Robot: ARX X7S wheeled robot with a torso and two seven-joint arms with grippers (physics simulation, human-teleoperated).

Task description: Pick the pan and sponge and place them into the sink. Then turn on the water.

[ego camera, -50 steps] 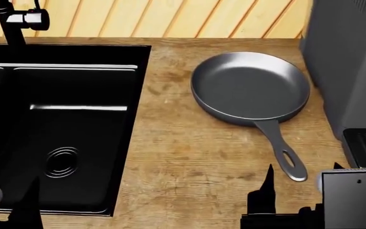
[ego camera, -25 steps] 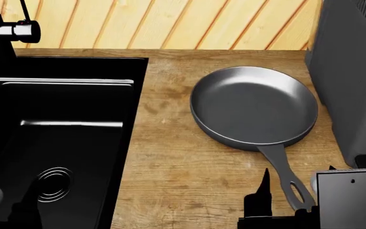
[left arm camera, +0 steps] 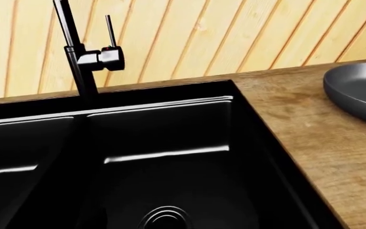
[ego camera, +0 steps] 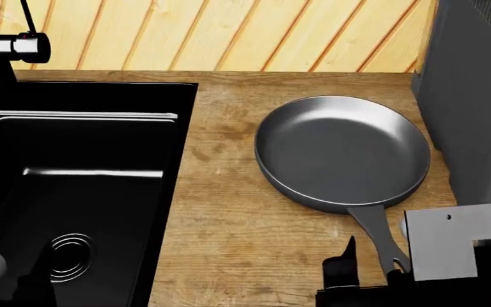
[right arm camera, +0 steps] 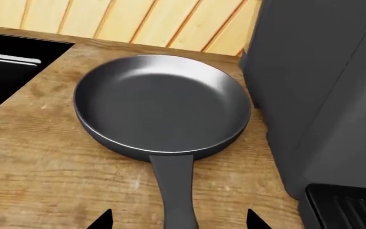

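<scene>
Wooden counter (ego camera: 228, 217), grey appliance (right arm camera: 323, 90)

No text, label, brand, number or sign can be read anywhere: not on the pan (ego camera: 341, 150), the sink (ego camera: 92, 96), or the grey appliance (right arm camera: 316, 86).

The right end effector (ego camera: 369, 268) hangs low over the pan's handle (ego camera: 380, 240), its dark fingers spread wide, one on either side of the handle and clear of it. In the right wrist view both fingertips (right arm camera: 100, 220) flank the handle. The left end effector (ego camera: 11, 281) sits over the sink (ego camera: 177, 118); its finger spread cannot be judged.
</scene>
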